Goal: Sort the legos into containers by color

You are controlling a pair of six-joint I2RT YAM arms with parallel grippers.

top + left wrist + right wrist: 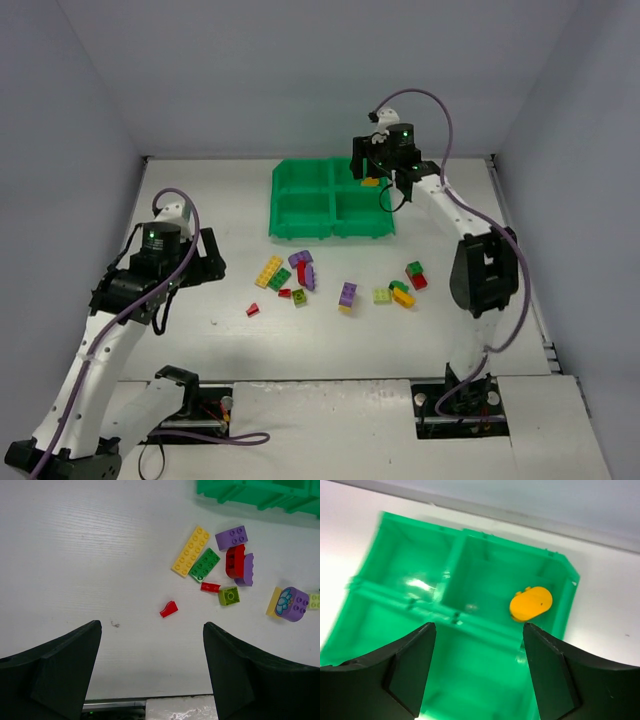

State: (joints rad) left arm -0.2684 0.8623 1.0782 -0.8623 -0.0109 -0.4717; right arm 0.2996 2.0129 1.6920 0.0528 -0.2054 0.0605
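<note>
Hovers with right tool (pixel 477 677) spread and empty over an apparently settled orange lego (pixel 531 604) in the far-right compartment (pixel 485 580) of the green tray (pixel 300 215), and left tool (pixel 152 670) spread above the tabletop (pixel 75 555); risks bumping the tray wall on withdrawal, or pinching two colours at once among the tightly clustered legos (pixel 347 293).
</note>
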